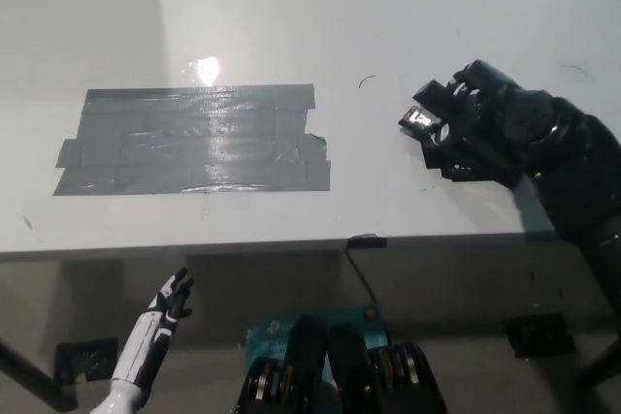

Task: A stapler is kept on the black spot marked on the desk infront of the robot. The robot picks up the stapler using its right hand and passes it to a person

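Right of black spot (194, 141): right hand (475, 128) clamped on stapler (424, 115); left hand (167, 309) low, fingers apart.

The right hand (485, 128) is all black, chunky and shiny, on a thick black arm with round parts. The left hand (173, 300) is small, with dark fingers, on a thin white arm.
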{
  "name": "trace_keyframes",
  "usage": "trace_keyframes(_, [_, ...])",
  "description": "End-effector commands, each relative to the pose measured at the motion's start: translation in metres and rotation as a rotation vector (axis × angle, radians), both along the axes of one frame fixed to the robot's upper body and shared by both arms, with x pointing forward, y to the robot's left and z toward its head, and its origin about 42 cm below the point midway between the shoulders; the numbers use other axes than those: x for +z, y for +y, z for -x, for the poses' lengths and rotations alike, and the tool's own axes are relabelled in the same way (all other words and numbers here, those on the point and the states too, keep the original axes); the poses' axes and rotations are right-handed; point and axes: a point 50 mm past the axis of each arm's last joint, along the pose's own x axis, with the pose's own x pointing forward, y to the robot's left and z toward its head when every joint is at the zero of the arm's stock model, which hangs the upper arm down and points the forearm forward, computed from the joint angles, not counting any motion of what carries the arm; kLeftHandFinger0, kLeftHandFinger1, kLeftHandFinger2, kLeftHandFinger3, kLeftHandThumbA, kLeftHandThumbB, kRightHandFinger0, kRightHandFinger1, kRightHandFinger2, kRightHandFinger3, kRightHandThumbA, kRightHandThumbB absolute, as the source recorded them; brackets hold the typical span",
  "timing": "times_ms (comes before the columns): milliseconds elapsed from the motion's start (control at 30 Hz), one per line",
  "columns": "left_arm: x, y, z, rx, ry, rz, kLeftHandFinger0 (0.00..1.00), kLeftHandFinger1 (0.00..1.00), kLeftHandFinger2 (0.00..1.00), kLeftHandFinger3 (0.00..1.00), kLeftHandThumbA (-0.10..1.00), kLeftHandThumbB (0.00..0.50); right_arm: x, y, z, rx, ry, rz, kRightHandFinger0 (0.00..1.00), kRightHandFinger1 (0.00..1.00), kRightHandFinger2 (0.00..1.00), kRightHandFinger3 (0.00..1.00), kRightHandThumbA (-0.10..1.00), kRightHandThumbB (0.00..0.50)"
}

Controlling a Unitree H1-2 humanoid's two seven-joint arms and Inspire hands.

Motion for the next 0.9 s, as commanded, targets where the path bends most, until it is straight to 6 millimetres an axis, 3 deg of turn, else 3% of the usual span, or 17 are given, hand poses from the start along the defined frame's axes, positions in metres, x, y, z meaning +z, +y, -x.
trace_keyframes(0, [0.008, 0.000, -0.005, -0.023, -0.034, 0.008, 0.92, 1.00, 1.00, 1.00, 1.00, 0.500, 0.037, 0.000, -0.007, 0.040, -0.041, -0.161, 0.00, 0.20, 0.47, 0.24, 0.90, 0.000])
trace_keyframes(67, [0.007, 0.000, -0.006, -0.027, -0.038, 0.007, 0.91, 1.00, 1.00, 1.00, 1.00, 0.500, 0.060, -0.007, -0.008, 0.031, -0.006, -0.412, 0.00, 0.09, 0.36, 0.26, 0.94, 0.008])
trace_keyframes(133, [0.007, 0.000, -0.006, -0.027, -0.038, 0.007, 0.91, 1.00, 1.00, 1.00, 1.00, 0.500, 0.061, -0.008, -0.008, 0.033, -0.004, -0.421, 0.00, 0.07, 0.35, 0.26, 0.94, 0.008])
trace_keyframes(167, [0.007, 0.000, -0.006, -0.030, -0.036, 0.004, 0.91, 1.00, 1.00, 1.00, 1.00, 0.500, 0.073, -0.017, -0.011, 0.008, 0.034, -0.670, 0.00, 0.01, 0.32, 0.25, 0.85, 0.041])
trace_keyframes(200, [0.007, 0.000, -0.006, -0.032, -0.037, 0.002, 0.91, 1.00, 1.00, 1.00, 1.00, 0.500, 0.079, -0.022, -0.012, 0.012, 0.050, -0.786, 0.00, 0.00, 0.23, 0.20, 0.83, 0.056])
trace_keyframes(333, [0.006, 0.000, -0.006, -0.034, -0.040, 0.000, 0.91, 1.00, 1.00, 1.00, 1.00, 0.500, 0.082, -0.025, -0.013, 0.024, 0.050, -0.806, 0.00, 0.00, 0.18, 0.18, 0.84, 0.058])
trace_keyframes(367, [0.006, 0.000, -0.005, -0.034, -0.034, 0.005, 0.91, 1.00, 1.00, 1.00, 1.00, 0.500, 0.088, -0.034, -0.015, 0.072, 0.083, -0.912, 0.00, 0.00, 0.03, 0.05, 0.93, 0.052])
trace_keyframes(400, [0.006, 0.000, -0.005, -0.035, -0.029, 0.005, 0.91, 1.00, 1.00, 1.00, 1.00, 0.500, 0.092, -0.040, -0.017, 0.093, 0.095, -0.991, 0.00, 0.00, 0.01, 0.02, 0.94, 0.044])
trace_keyframes(600, [0.007, 0.000, -0.007, -0.034, -0.031, 0.003, 0.89, 1.00, 0.99, 1.00, 1.00, 0.500, 0.098, -0.047, -0.020, 0.131, 0.100, -1.162, 0.00, 0.00, 0.00, 0.03, 0.95, 0.065])
trace_keyframes(633, [0.007, -0.001, -0.007, -0.034, -0.031, 0.002, 0.89, 0.99, 0.99, 1.00, 1.00, 0.500, 0.099, -0.049, -0.020, 0.141, 0.101, -1.193, 0.00, 0.00, 0.00, 0.02, 0.96, 0.025])
trace_keyframes(867, [0.007, -0.001, -0.007, -0.034, -0.030, -0.003, 0.88, 0.98, 0.98, 1.00, 1.00, 0.500, 0.095, -0.045, -0.022, 0.141, 0.108, -1.314, 0.00, 0.00, 0.00, 0.00, 0.97, 0.001])
